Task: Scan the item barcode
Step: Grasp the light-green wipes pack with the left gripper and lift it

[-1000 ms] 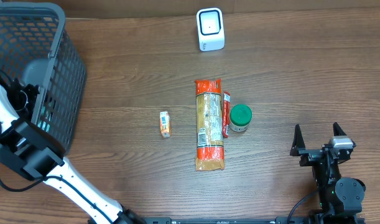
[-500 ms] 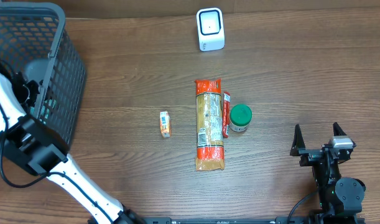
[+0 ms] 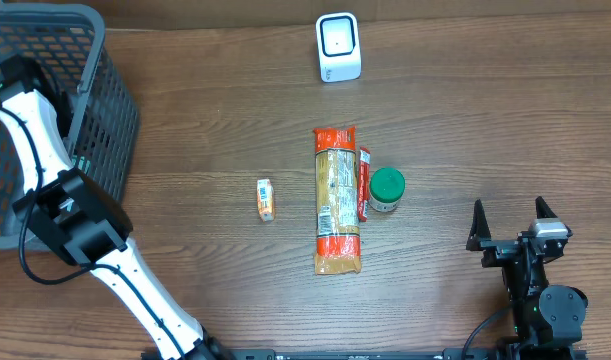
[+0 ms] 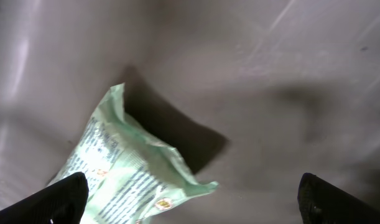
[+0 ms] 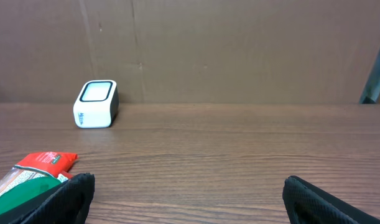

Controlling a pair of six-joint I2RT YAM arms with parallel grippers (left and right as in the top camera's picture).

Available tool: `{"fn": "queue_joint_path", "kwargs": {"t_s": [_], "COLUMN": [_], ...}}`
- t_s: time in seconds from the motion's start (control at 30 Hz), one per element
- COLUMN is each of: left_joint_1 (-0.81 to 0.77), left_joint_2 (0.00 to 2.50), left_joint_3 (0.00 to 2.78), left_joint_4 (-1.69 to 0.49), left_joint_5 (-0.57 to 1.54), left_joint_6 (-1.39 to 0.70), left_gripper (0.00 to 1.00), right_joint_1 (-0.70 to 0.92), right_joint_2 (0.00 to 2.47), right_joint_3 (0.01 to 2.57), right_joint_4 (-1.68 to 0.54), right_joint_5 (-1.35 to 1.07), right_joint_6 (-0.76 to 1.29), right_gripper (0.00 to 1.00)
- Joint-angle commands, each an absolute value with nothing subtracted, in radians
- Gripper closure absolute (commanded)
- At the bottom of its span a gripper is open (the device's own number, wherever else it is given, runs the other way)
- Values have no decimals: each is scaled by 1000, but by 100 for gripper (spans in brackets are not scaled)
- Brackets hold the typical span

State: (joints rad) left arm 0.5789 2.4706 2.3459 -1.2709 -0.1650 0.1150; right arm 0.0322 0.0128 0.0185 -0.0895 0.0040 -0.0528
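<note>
The left end effector (image 4: 202, 202), inside the basket (image 3: 105, 120) far left of the scanner (image 3: 338, 47), stands wide apart, gripping nothing, over one pale green packet (image 4: 124, 180) (print blurred). Below the scanner on the bench (image 3: 205, 120) lie one small box (image 3: 266, 199), one long orange packet (image 3: 337, 200), one red stick (image 3: 364, 184) and one green-lidded jar (image 3: 387, 189). The right end effector (image 3: 508, 225), below-right of the scanner, gapes empty.

Basket (image 3: 105, 120) at far left of table (image 3: 485, 120); pouch (image 4: 121, 174) lies inside it. Scanner (image 3: 338, 47) far ctr. Mid-table, L to R: small box (image 3: 266, 199), apart; long packet (image 3: 337, 200); thin sachet (image 3: 364, 183) touching packet's R edge; jar (image 3: 387, 189) just beside sachet.
</note>
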Motion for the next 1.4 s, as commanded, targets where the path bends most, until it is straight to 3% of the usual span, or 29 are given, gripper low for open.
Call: {"fn": "queue_joint_path", "kwargs": {"t_s": [0.0, 0.47, 0.63, 0.73, 0.77, 0.87, 0.97, 1.17, 1.37], "left_joint_1": [604, 678, 678, 678, 678, 674, 674, 674, 674], "left_joint_2": [2491, 2491, 2491, 2491, 2491, 2491, 2491, 2491, 2490], "left_joint_3": [2349, 2177, 2175, 2175, 2175, 2175, 2175, 2186, 2369], "left_joint_4": [-1271, -1207, -1224, -1238, -1242, -1244, -1245, -1264, -1405], "left_joint_5": [-191, -239, -150, -113, -110, -103, 6, 93, 105], "left_joint_6": [215, 182, 168, 168, 168, 168, 168, 168, 105], "left_gripper": [0, 0, 4, 12, 20, 59, 55, 88, 82], "right_joint_1": [27, 27, 27, 27, 27, 27, 27, 27, 27], "right_joint_2": [3, 3, 3, 3, 3, 3, 3, 3, 3], "right_joint_3": [7, 8, 7, 8, 8, 7, 8, 7, 7], "right_joint_4": [-83, -83, -83, -83, -83, -83, -83, -83, -83], "right_joint_5": [5, 5, 5, 5, 5, 5, 5, 5, 5], "right_joint_6": [-54, -54, -54, -54, -53, -54, -54, -54, -54], "right_gripper": [0, 0, 0, 0, 0, 0, 0, 0, 0]}}
